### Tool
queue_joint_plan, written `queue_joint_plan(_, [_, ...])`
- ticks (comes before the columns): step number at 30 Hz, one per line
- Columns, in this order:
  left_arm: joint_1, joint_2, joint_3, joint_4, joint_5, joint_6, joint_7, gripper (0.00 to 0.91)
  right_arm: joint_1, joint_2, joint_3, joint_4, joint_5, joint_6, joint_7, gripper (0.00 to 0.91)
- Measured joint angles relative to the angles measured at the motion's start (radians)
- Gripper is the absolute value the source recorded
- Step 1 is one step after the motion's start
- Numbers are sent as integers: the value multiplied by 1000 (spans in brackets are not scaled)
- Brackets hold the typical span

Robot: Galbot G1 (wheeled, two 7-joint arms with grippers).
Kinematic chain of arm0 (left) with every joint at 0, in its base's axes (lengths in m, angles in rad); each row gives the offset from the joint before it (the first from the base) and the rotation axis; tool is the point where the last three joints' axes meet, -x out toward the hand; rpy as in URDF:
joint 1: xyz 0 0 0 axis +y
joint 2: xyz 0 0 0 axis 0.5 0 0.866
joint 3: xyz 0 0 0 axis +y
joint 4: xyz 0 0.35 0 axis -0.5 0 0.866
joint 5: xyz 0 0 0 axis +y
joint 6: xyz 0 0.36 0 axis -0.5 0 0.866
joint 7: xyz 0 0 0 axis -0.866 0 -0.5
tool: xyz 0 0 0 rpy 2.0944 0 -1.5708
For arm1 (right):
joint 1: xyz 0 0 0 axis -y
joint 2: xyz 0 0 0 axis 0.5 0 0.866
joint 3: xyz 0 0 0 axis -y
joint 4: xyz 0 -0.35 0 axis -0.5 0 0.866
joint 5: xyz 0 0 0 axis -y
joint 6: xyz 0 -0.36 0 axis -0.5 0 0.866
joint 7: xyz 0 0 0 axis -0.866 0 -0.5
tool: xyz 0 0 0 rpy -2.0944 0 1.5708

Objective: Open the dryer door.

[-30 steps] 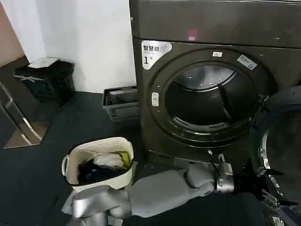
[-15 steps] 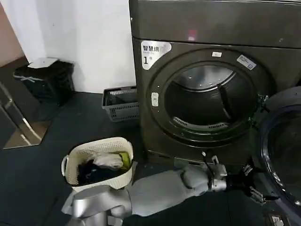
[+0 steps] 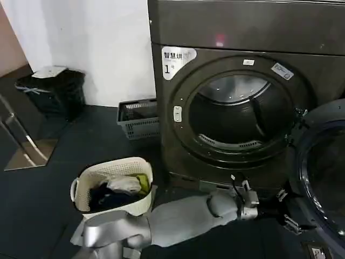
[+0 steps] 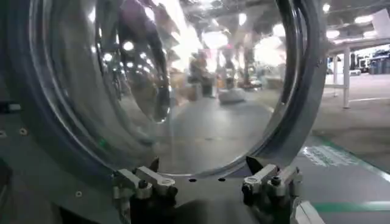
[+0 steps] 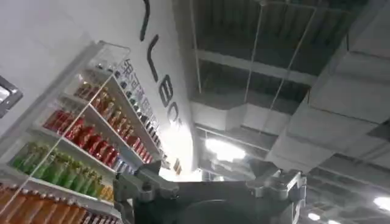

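Closest in the head view, the left arm (image 3: 178,218) stretches from the bottom of the frame across toward the right, and the left gripper (image 3: 287,211) at its end sits low beside the lower rim of the dryer door (image 3: 323,178). In the left wrist view that gripper (image 4: 207,182) has its two fingertips spread wide apart with nothing between them, the tips close under the door's chrome ring (image 4: 304,103) and dark curved glass (image 4: 183,85), which mirrors a lit room; whether the tips actually touch the ring cannot be told. The door stands swung out on the right side of the machine, well away from the drum opening (image 3: 237,118), its inner face turned toward the robot. Just to the left of the arm a cream laundry basket (image 3: 113,186) sits on the dark floor (image 3: 64,162) with dark and pale clothes in it. Behind it stands the dryer (image 3: 248,91), a big dark grey-brown box with its round opening uncovered, the ribbed drum visible inside and a white label printed "1" (image 3: 178,59) at the upper left of its front. A small grey plastic basket (image 3: 138,118) rests on the floor against the dryer's left side, and farther back a black bin (image 3: 51,91) stands by the white wall (image 3: 91,38). The right gripper (image 5: 207,185) points upward at a ceiling and shelves of bottles, its fingers parted and empty.
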Motion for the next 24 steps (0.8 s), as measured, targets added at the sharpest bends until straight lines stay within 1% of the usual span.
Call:
queue_joint_plan(9, [-10, 0, -33, 4, -42, -46, -15, 907, -6, -3, 9, -3, 4, 1, -5, 907])
queue_joint_plan(15, [-5, 0, -38, 4, -52, -147, -62, 907, -6, -6, 7, 0, 5, 1, -8, 907])
queue_joint_plan(17, [-1, 0, -38, -4, -59, -196, -87, 907, -5, -7, 5, 0, 5, 1, -9, 907])
queue_joint_plan(21, [4, 0, -36, -19, -55, -291, -94, 907, -2, -9, 0, 3, 5, 0, -11, 907])
queue_joint_plan(24, [4, 0, -36, -37, -63, -338, -94, 907, -2, -10, -3, 4, 3, 1, -18, 907])
